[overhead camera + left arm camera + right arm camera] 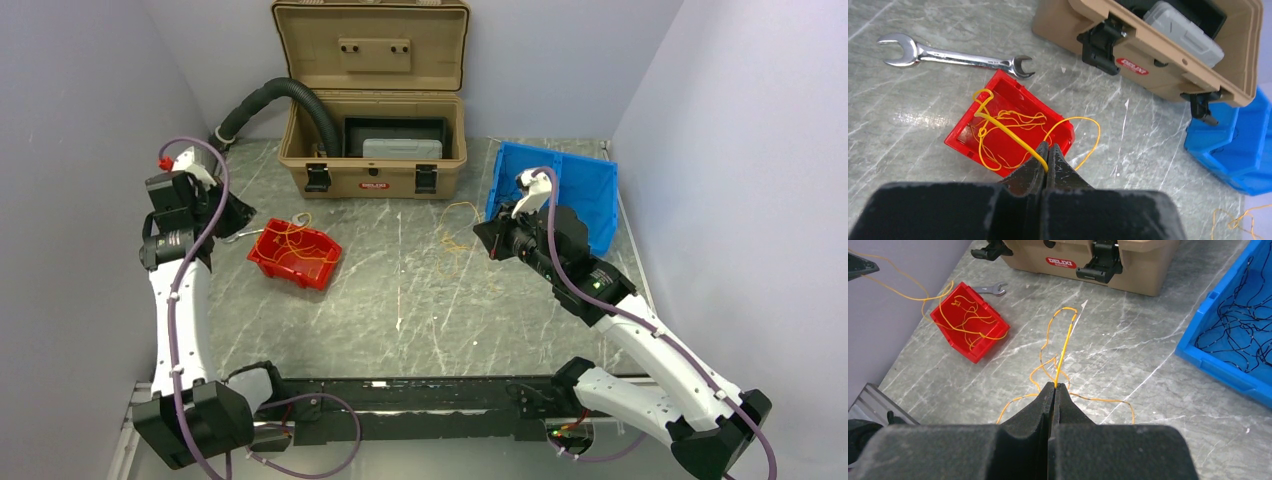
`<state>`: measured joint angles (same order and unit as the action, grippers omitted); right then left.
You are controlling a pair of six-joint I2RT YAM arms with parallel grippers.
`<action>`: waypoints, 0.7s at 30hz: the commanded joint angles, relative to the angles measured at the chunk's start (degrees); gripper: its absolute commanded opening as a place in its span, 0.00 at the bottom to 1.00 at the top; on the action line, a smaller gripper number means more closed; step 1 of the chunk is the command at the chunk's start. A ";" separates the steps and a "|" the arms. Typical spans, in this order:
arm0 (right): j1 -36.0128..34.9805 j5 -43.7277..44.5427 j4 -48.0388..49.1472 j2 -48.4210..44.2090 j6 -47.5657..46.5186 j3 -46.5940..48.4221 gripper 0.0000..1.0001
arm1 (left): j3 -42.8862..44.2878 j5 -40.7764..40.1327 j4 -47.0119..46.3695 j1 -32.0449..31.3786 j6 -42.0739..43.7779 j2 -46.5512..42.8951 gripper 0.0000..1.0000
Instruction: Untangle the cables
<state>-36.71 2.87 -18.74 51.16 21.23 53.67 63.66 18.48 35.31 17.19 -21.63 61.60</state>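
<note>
Black padded fingertips of the left gripper are pressed together, pinching a yellow-orange cable that runs down into the red bin, where it joins a loose knot of similar strands; one loop spills over the bin's right corner onto the table. Just beyond the bin's far edge lies a steel wrench, apart from it. The right gripper is likewise clamped shut on a second yellow-orange cable, whose loops trail over the marbled surface toward the tan tool case. Thin black cables lie heaped inside the blue bin, which is at the right rear beside the wall. The case, lid raised, stands along the back edge, with a ribbed black hose curving into its left side. Between the red and blue bins stretches the widest run of table, crossed only by the right-hand cable; side walls stand close to both arms.
</note>
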 commanded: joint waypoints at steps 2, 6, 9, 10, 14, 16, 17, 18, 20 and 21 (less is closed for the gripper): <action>0.15 -0.33 1.54 -0.29 0.39 2.80 0.00 | -0.64 3.71 -5.26 4.01 -4.19 -2.28 0.00; 0.15 -0.33 1.59 -0.38 0.29 2.76 0.00 | -1.20 3.86 -5.80 5.39 -5.39 -2.28 0.00; 0.13 -0.50 1.77 -0.16 0.30 2.76 0.00 | -2.39 3.73 -6.58 5.44 -4.70 -2.45 0.00; 0.14 -0.52 1.78 -0.16 0.30 2.78 0.00 | -2.88 3.61 -6.79 5.40 -4.32 -2.45 0.00; 0.10 -0.59 2.28 -0.11 0.30 2.59 0.00 | -5.11 2.42 -7.77 5.31 -4.19 -2.81 0.00; 0.19 -0.72 2.44 0.03 0.30 2.54 0.00 | -5.84 0.29 -8.04 5.30 -4.04 -3.26 0.00; 0.11 -0.76 2.40 0.00 0.38 2.51 0.00 | -6.15 0.05 -8.28 5.19 -3.66 -3.32 0.00; 0.14 -0.87 2.51 -0.03 0.39 2.45 0.00 | -6.21 -0.18 -8.27 4.87 -3.34 -3.07 0.00; 0.17 -0.81 2.75 -0.26 0.38 2.18 0.00 | -5.66 -1.86 -7.08 2.46 -2.24 -1.70 0.00; 0.11 -0.73 2.92 -0.38 0.39 2.00 0.00 | -5.43 -3.15 -6.18 0.83 -1.59 -0.85 0.00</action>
<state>-36.71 2.50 -18.76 51.22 21.23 53.74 57.25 18.74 29.91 21.54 -25.32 60.16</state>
